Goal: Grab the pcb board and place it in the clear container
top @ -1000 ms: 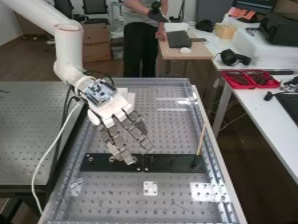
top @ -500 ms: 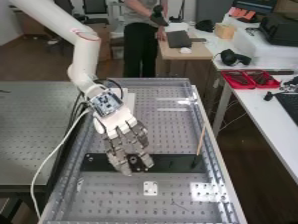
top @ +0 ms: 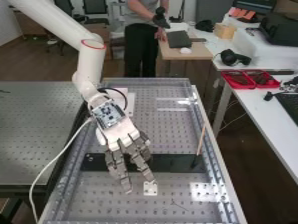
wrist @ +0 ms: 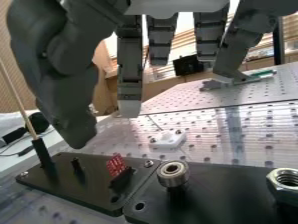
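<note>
Okay, fingers first: they (top: 117, 167) are open, long and pretty much straight with gaps between them, hanging from the white arm (top: 90, 65) over the black plates (top: 176, 163). They've got hold of nothing. In the wrist view the fingers (wrist: 130, 75) dangle just as loose, with the chunky thumb (wrist: 70, 102) off to one side and no contact with anything.

The task's thing is the little red circuit board (wrist: 116, 166). It's propped up at a tilt in a small black holder (wrist: 122, 179), on top of one of the black plates, close to the seam where the two meet. Same plate also has a short black peg (wrist: 77, 166) and, at its outer end, a thin wooden stick (top: 201, 140) standing up in a black base (wrist: 42, 152).

Across the seam, the other black plate carries a round metal bearing (wrist: 173, 172) up on a post, then a fat hex nut (wrist: 286, 180) farther along from the seam.

Just beside the black plates, on the holey metal bench (top: 100, 200), there's a small white plate (top: 150, 188) lying flat. Well apart from the black plates, on a white table (top: 263, 112), sit two red trays (top: 237, 86) side by side.
</note>
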